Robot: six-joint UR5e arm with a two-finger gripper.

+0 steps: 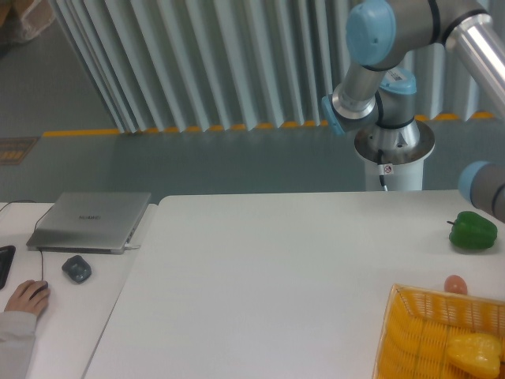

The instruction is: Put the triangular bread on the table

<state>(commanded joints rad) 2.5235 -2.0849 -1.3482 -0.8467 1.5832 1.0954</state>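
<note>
At the near right corner, a yellow basket (410,339) sits on the table (260,276), cut by the frame edge. In it lies a yellow, roughly wedge-shaped piece (475,354), most likely a bell pepper, though its lower part is cropped and its shape cannot be settled. A small pinkish item (455,284) peeks just behind the basket's far rim.

At near left, on a separate desk, a person's hand (25,298) rests on a mouse, with a dark lump (76,269) beside it and a closed laptop (91,221) a little farther back.

Farther right, a green pepper (473,230) stands on the table near the edge of view, just below a blue arm joint (480,183). Behind the table rises the arm's base (392,150), its links sweeping up and out of the picture before the ribbed wall.

The claw is out of frame, so whether it is wide, narrow or already carrying anything cannot be told.

The risks, as judged from this layout: with a yellow pepper deep in the basket and close to its wall, a descending claw could catch the weave and drag or tip the basket. A soft piece may also crush or slip in a tight pinch. The pepper and pinkish item crowd the right side, so a release there could knock them; the broad bare middle looks the safer spot.
</note>
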